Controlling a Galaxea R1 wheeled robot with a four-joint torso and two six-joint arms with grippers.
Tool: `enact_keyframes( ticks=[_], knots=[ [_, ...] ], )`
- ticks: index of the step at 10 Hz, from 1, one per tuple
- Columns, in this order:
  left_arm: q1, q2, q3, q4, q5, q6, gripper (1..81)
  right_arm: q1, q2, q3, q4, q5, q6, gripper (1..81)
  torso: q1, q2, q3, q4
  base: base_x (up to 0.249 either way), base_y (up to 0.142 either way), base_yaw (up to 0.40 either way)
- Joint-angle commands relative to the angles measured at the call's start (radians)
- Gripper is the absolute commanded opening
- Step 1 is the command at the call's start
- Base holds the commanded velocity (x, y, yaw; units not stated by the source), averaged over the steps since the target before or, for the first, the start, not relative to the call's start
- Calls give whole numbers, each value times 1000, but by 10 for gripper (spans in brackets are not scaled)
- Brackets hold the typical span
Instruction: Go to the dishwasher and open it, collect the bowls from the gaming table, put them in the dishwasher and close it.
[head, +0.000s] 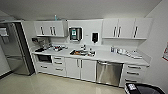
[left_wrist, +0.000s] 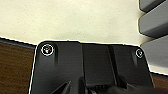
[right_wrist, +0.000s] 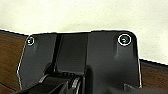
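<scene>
The dishwasher (head: 109, 72) stands under the white counter, right of centre in the head view. Its grey steel front is closed, with a bar handle along the top edge. It is some way ahead of me across the pale floor. The bowls and the gaming table are out of view. In the left wrist view the dark wrist plate (left_wrist: 95, 65) hangs over pale floor. The right wrist view has its own plate (right_wrist: 82, 57) over the same floor. I cannot make out either gripper's state.
A tall steel fridge (head: 15, 50) stands at the far left. The counter (head: 107, 56) carries a sink (head: 82, 52) and clutter, above white cabinet doors (head: 80, 68) and drawers (head: 133, 73). A wall closes the right side. A dark object (head: 145, 88) lies at the bottom right.
</scene>
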Motion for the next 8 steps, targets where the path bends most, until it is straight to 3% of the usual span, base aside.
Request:
enact_keyframes(
  ticks=[1,8],
  knots=[
    [-63,1,-2,-3,46,2,811,58,5,6,-5,-48,-1,811,0,0,0,0,137,0,0],
    [-63,0,-2,-3,46,3,811,56,5,6,-5,-46,2,811,0,0,0,0,137,0,0]
  ],
)
